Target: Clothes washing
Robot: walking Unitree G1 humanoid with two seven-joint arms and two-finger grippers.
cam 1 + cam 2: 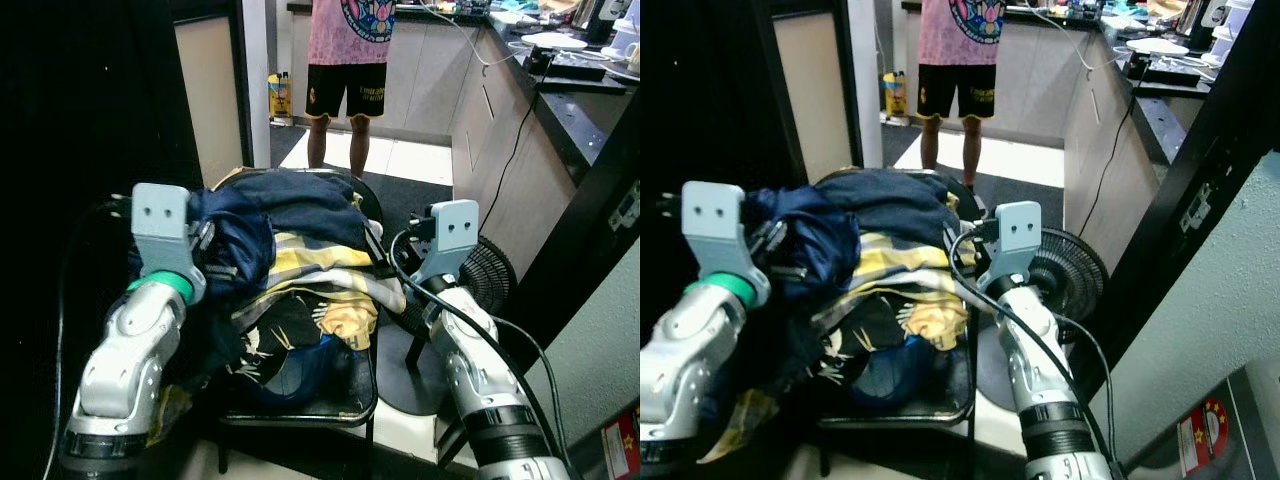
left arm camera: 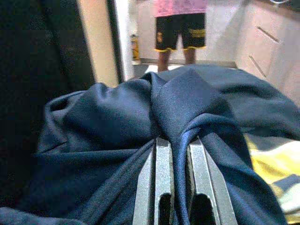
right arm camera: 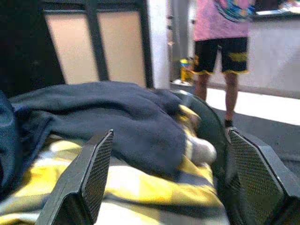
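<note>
Left wrist view: left tool pinches navy garment.

The chair is heaped with clothes from seat to backrest, with only a strip of bare seat showing at the front edge. On its left side a dark wall stands close, leaving little room there. On its right side a fan sits just beside it, with a cabinet beyond. Behind the chair open floor runs back to a person standing there
</note>
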